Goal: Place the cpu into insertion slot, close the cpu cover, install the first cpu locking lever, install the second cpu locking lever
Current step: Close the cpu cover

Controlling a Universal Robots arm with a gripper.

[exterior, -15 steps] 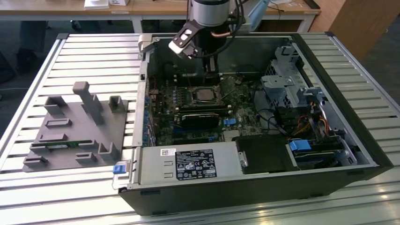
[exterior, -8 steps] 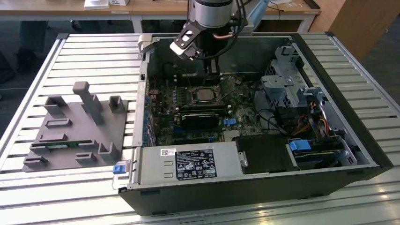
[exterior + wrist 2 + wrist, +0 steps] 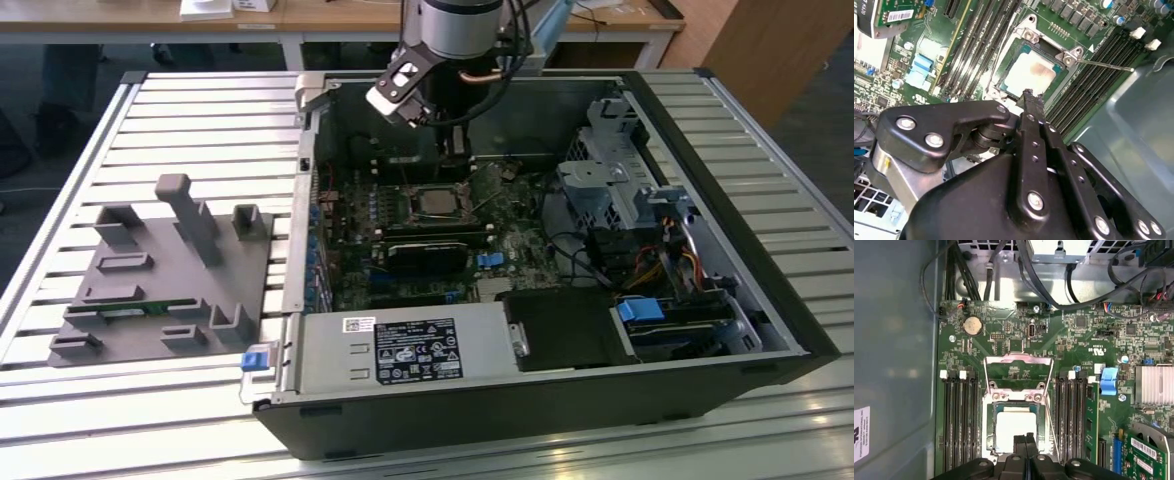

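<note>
Black linkage of the hand (image 3: pixel 1027 94) sat closest to the lens in both wrist views and hid much of the board under it. Fingers were pressed together, clenched on nothing, with the tips at one edge of the cpu (image 3: pixel 1014 425). Whether they touched the chip: could not tell. In the exterior view the arm was cut off by the frame edge and reached down into the case.

Slatted metal tabletop (image 3: pixel 174 110) carried everything. Open computer case (image 3: pixel 441 410) lay on its side on it, far wall partly behind the arm. Grey fixture tray (image 3: pixel 147 290) sat on the slats towards the exterior view's left, apart from the case. Green board (image 3: pixel 1004 335) filled the case floor, cables crossing one end. Long dark memory slots (image 3: pixel 959 415) ran along both sides of the socket.

Cpu cover (image 3: pixel 1018 359) stood flipped open, with the board visible through its cut-out. Insertion slot (image 3: pixel 987 432) showed its pale rim around the chip. The cpu lay flat inside it, pale top up, one edge hidden by the fingertips. Thin lever rod (image 3: pixel 1104 65) stuck out from a socket corner over the memory slots. Which lever it was: unclear.
</note>
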